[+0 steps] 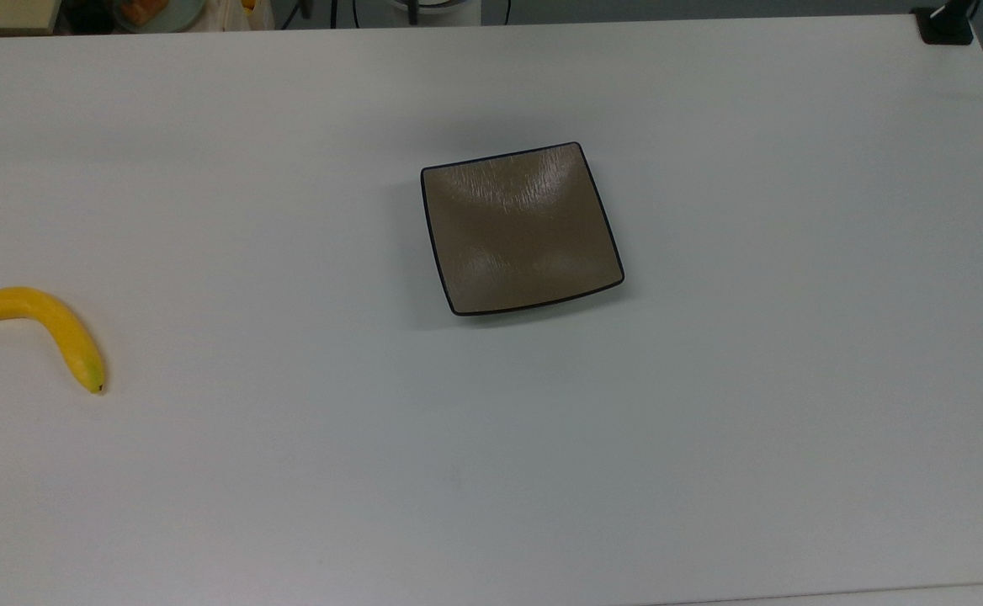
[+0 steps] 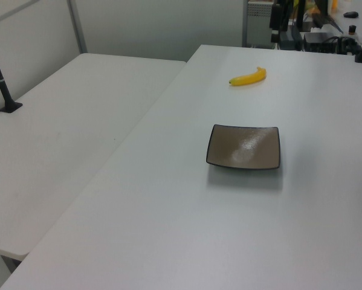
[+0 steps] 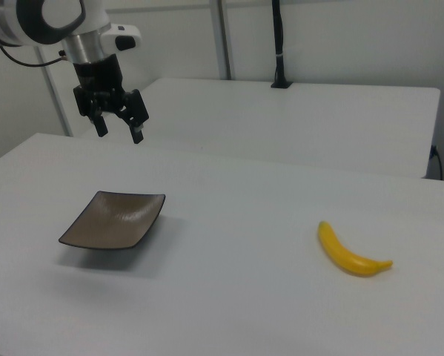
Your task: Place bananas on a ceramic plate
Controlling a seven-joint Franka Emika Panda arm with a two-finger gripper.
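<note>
Well apart from its target, a curved, smooth bright-yellow banana (image 1: 41, 328) is seen lying on the white surface (image 1: 491, 471), close to the top view's left edge, its small dark tip turned toward the near side. A square, shallow, glossy taupe-brown ceramic plate (image 1: 522, 229) with a thin dark rim is seen near the middle of the surface, nothing resting in it. In the right view the robot's black two-finger hand (image 3: 118, 127) is held in the air above and behind the plate, fingers spread open and pointing down, with nothing gripped.

Several risks can be judged from this layout. The banana's rounded, slick skin could let it roll or slip out if it is pinched off-centre or near a tapering end, and its curve could make it swing once lifted. Because it lies so near the edge of the top view, a clumsy approach could nudge it further out. The plate's glossy, shallow bowl could let a dropped fruit slide, or the dish itself could be shifted by a low pass.

In the right view the banana is placed far to the hand's right and lower, so the whole reach is yet to be made.
</note>
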